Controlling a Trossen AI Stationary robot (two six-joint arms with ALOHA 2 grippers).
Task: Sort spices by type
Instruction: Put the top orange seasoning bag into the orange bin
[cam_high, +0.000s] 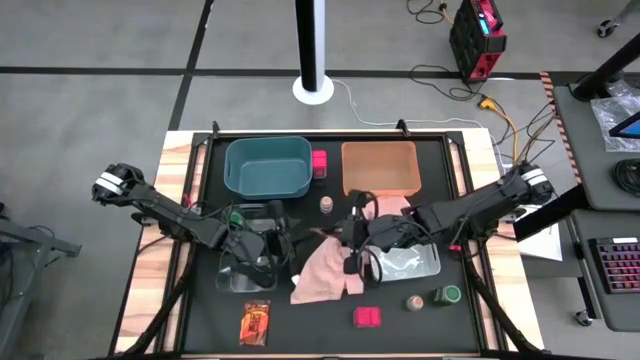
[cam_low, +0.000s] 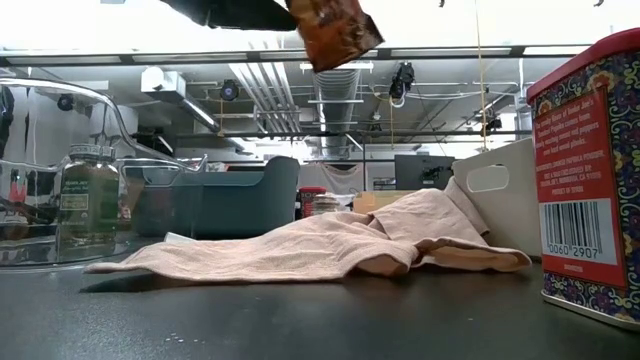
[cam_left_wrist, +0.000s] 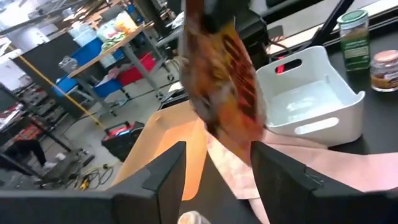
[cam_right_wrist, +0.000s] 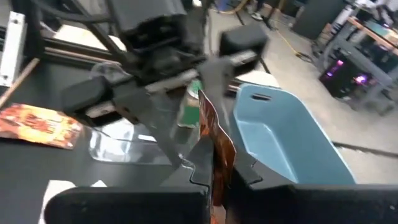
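An orange-red and brown spice packet (cam_left_wrist: 224, 81) hangs in the air above the pink cloth (cam_high: 325, 272) at mid-table. My right gripper (cam_right_wrist: 217, 165) is shut on it, coming from the table's right. My left gripper (cam_left_wrist: 217, 177) faces it from the left and stands open, its fingers on either side of the packet's lower end with a gap showing. Another packet (cam_high: 255, 322) lies flat near the front edge. Pink boxes (cam_high: 367, 317) (cam_high: 319, 162), a green-lidded jar (cam_high: 447, 295) and brownish jars (cam_high: 413, 302) (cam_high: 326, 205) stand on the table. My right gripper pinches the packet between its two fingers; its wrist view shows the packet edge-on (cam_right_wrist: 214, 149) in the narrow slot between them. The fingers come nearly level from the table's right. The packet sticks out past the fingertips toward my left gripper, lifted clear above the cloth.
A teal bin (cam_high: 267, 165) and an orange bin (cam_high: 380, 168) stand at the back. A clear bin (cam_high: 250, 268) with a jar (cam_low: 88, 200) sits under my left arm, and a pale bin (cam_high: 410, 262) under my right arm. Both arms crowd the table's middle.
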